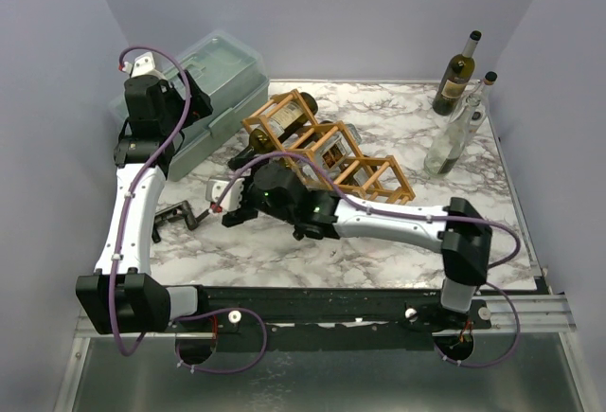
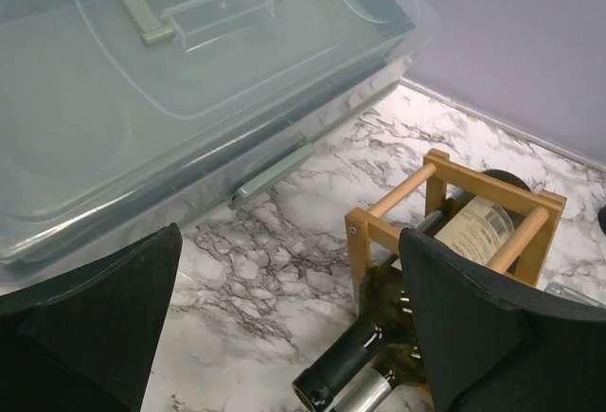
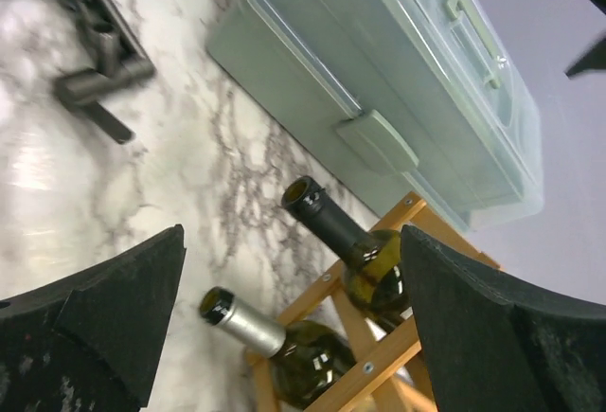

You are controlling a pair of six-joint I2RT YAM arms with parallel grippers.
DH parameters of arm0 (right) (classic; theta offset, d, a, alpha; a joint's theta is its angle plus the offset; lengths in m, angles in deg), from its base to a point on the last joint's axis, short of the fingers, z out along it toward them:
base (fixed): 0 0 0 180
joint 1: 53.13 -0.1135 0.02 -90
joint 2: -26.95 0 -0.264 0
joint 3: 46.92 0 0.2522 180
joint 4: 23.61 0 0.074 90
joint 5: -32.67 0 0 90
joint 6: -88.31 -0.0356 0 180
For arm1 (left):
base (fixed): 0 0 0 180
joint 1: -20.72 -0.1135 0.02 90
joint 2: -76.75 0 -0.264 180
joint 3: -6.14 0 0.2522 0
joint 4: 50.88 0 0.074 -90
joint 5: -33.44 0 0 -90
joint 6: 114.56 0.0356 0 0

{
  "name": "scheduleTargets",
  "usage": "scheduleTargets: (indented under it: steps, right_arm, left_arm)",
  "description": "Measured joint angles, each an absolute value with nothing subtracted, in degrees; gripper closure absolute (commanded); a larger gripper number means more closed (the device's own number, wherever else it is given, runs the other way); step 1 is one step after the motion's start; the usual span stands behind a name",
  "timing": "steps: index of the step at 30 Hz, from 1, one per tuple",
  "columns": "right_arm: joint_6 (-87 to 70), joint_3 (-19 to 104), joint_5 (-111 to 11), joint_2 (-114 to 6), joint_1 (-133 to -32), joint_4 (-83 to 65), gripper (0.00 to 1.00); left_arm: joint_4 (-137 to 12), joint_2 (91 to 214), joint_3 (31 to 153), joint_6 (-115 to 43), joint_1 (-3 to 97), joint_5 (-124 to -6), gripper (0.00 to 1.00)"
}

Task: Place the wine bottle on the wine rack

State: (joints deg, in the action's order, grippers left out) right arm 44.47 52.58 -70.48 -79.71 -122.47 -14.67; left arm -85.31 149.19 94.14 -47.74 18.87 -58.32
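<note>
The light wooden wine rack (image 1: 365, 170) lies across the middle of the table. Two dark green bottles lie in its left cells, one with a black neck (image 3: 333, 220) and one with a silver cap (image 3: 244, 321). Both necks point out over the marble. Two more bottles stand at the back right, a dark green one (image 1: 456, 78) and a clear one (image 1: 455, 132). My right gripper (image 1: 232, 211) is open and empty, just off the rack's left end, facing the two necks (image 3: 294, 327). My left gripper (image 1: 186, 109) is open and empty over the table between the box and the rack (image 2: 284, 336).
A pale green plastic box with a clear lid and handle (image 1: 194, 90) fills the back left corner, close to the rack. A dark metal tool (image 1: 176, 215) lies on the marble near the left arm. Purple walls close in the table on three sides.
</note>
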Motion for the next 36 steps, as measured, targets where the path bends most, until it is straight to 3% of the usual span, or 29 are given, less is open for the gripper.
scheduleTargets:
  steps: [8,11,20,25,36]
  right_arm:
    - [32.77,41.30,-63.94,-64.76,-122.43,-17.38,0.02]
    - [32.34,37.61,-64.18,-61.41,-121.38,-18.56,0.11]
    - [37.71,29.48,-56.03,-58.96,-112.33,-15.33,0.10]
    - [43.81,22.98,-52.73,-58.29,-112.38,-17.47,0.11]
    - [54.26,22.66,-50.37,-62.11,-112.38,-20.92,0.20]
  left_arm:
    - [-85.22,149.46,94.14,-47.87,16.53,-58.26,0.02]
    - [-85.22,149.87,94.14,-47.96,16.99,-58.30,0.02]
    - [-85.04,150.07,94.14,-48.18,18.24,-58.80,0.02]
    - [-85.00,150.09,94.14,-48.16,18.59,-58.78,0.02]
    - [-84.85,150.18,94.14,-48.81,18.24,-59.66,0.02]
